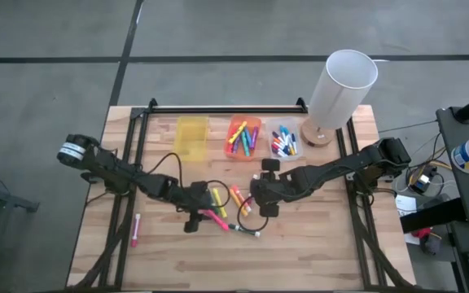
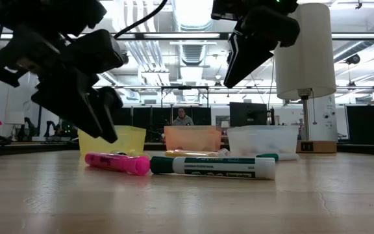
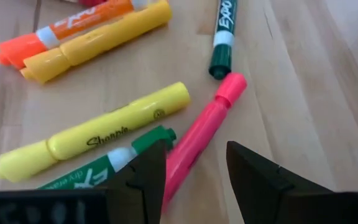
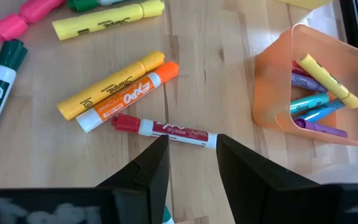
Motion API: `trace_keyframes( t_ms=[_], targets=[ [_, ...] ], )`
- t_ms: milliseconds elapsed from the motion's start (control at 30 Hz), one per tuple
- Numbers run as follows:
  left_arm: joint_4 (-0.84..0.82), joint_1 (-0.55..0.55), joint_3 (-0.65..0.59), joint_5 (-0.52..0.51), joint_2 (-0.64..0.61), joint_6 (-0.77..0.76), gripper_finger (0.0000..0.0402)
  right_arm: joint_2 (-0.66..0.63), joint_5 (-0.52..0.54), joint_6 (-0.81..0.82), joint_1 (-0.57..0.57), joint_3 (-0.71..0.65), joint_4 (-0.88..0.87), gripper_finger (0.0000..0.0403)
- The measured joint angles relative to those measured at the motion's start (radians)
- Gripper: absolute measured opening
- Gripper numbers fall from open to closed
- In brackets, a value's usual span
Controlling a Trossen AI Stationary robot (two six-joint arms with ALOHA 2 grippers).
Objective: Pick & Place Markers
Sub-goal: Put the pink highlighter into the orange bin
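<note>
Several markers lie loose on the wooden table (image 1: 316,252). A pink marker (image 3: 204,134) lies flat beside a yellow one (image 3: 92,140) and two green-capped white ones (image 3: 221,37) (image 3: 98,171). My left gripper (image 3: 196,149) is open, slanting down just above the pink marker's near end, one finger on either side; in the low view the fingers (image 2: 102,120) stand clear of it (image 2: 117,162). My right gripper (image 4: 191,142) hangs open higher up (image 2: 252,45), with a red marker (image 4: 166,129), an orange one (image 4: 129,96) and a yellow one (image 4: 110,84) on the table below it.
At the far side stand a yellow bin (image 1: 191,137), an orange bin (image 1: 243,137) with several markers and a clear bin (image 1: 283,142) with several more. A tall white cylinder (image 1: 340,81) stands at the far right. One pink marker (image 1: 135,230) lies alone at the left.
</note>
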Motion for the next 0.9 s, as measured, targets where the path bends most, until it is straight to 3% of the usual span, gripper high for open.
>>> trace_keyframes(
  t_ms=[433,700,900],
  targets=[
    [0.039,-0.013,-0.012,-0.018,0.104,0.065,0.0161,0.0,0.0,-0.003,0.0,0.0,0.008,0.0128],
    [0.046,-0.013,0.017,-0.024,0.144,0.018,0.016,0.0,0.0,-0.002,0.0,-0.004,0.009,0.0128],
    [0.041,-0.013,0.029,-0.021,0.145,-0.049,0.0117,0.0,0.0,-0.002,0.0,-0.004,0.008,0.0128]
  ],
)
